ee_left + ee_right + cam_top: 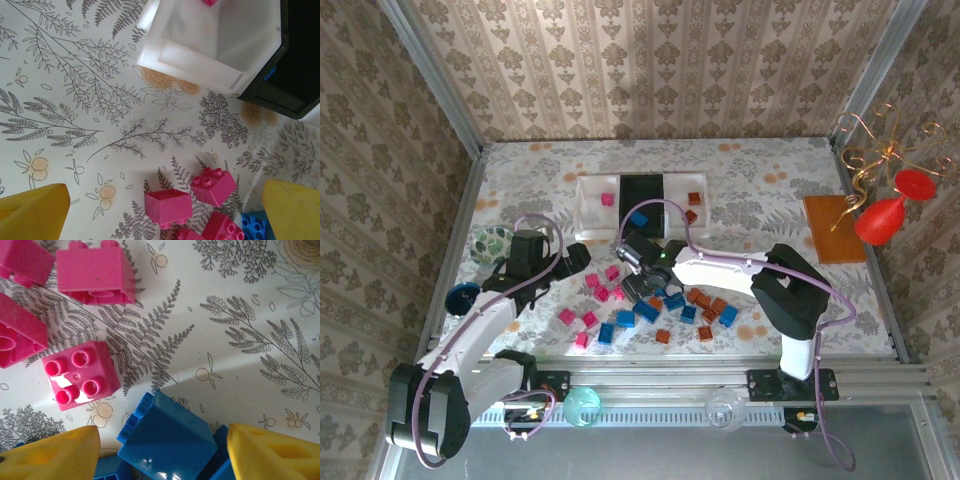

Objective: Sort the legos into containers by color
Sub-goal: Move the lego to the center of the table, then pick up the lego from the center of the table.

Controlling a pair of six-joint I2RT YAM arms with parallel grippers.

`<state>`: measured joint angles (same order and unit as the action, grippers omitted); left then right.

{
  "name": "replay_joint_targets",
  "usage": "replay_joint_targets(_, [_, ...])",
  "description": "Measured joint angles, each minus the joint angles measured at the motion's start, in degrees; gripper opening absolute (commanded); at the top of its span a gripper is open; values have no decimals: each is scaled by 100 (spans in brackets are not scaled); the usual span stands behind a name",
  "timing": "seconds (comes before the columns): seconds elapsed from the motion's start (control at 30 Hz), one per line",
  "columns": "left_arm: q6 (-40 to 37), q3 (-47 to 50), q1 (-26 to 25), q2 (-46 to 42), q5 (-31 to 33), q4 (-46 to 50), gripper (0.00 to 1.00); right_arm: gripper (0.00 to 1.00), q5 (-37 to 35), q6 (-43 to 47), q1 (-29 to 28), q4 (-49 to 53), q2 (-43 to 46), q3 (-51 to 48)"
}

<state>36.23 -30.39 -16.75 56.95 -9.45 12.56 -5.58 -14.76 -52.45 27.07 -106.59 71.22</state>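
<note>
The containers (pixel 581 200) sit in a row toward the far side of the table (pixel 770 195), white-black-white. There's one pink lego (pixel 607 199) in the left white one and two orange-brown ones (pixel 694 198) in the right white one. A blue one (pixel 638 218) sits at the black one's near edge, and I can't tell if it's inside or just in front. The loose legos (pixel 620 325) are scattered on the near side of the containers, all three colours mixed.

The right arm (pixel 720 268) is bent sharply at the elbow and reaches leftward over that scatter, wrist ending just on the near side of the black container. The right gripper (pixel 164 452) points down with its yellow fingers (pixel 55 455) partly spread on either side of a tilted blue brick (pixel 167 432). They're close to it on both sides, but with slivers of gap, so it's not pinched. Pink bricks (pixel 80 374) lie just beyond it.

The left arm (pixel 480 325) stretches from its base toward the left white container. The left gripper (pixel 162 212) is spread wide, nothing in it, over a few pink pieces (pixel 214 185) just short of that container's corner.
</note>
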Motion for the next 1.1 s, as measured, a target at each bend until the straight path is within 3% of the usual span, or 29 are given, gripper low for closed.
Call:
replay_joint_targets(0.1, [2,0,0,22,-24,-59,100,55,-258,9,-35,105,-63,61])
replay_joint_targets(0.33, [2,37,22,35,-70,-105,100,48,-708,-162,-17,234,-66,96])
replay_joint_targets(0.43, [4,55,37,35,-85,-142,100,50,-927,-306,79,319,-66,96])
replay_joint_targets(0.53, [4,74,37,31,-90,-155,100,60,-1010,-369,175,295,-31,44])
replay_joint_targets(0.8, [20,118,37,20,-92,-186,100,71,-776,-332,201,140,164,-223])
replay_joint_targets(1.1, [20,151,42,20,-131,-210,100,66,-721,-424,321,133,-184,-221])
